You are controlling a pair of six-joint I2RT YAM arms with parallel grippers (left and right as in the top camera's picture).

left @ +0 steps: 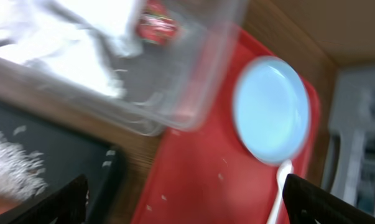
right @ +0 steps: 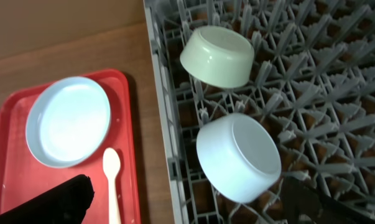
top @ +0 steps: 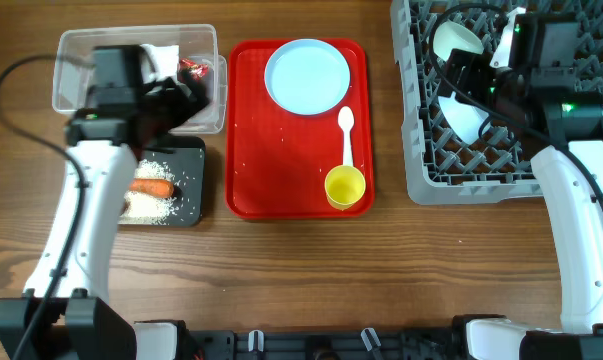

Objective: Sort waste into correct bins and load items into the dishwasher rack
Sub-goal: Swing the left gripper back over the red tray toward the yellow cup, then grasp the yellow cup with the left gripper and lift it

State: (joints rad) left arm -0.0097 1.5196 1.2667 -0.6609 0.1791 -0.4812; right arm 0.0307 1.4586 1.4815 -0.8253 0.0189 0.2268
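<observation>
Waste (top: 153, 186) looks binned; pale green bowl (right: 217, 56), light-blue bowl (right: 238, 157) in the grey pegged rack (right: 336, 81). Round light-blue plate (top: 307, 75), white plastic spoon (top: 346, 135), yellow cup (top: 345, 187) left on the red tray (top: 271, 170). Left gripper (left: 184, 186), right gripper (right: 187, 186) spread, empty.

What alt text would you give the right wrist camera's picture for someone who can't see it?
A pale green bowl and a light-blue bowl lie tipped, bottoms showing, among the pegs of a grey dishwasher rack. Left of it, a red tray holds a light-blue plate and white spoon.
</observation>
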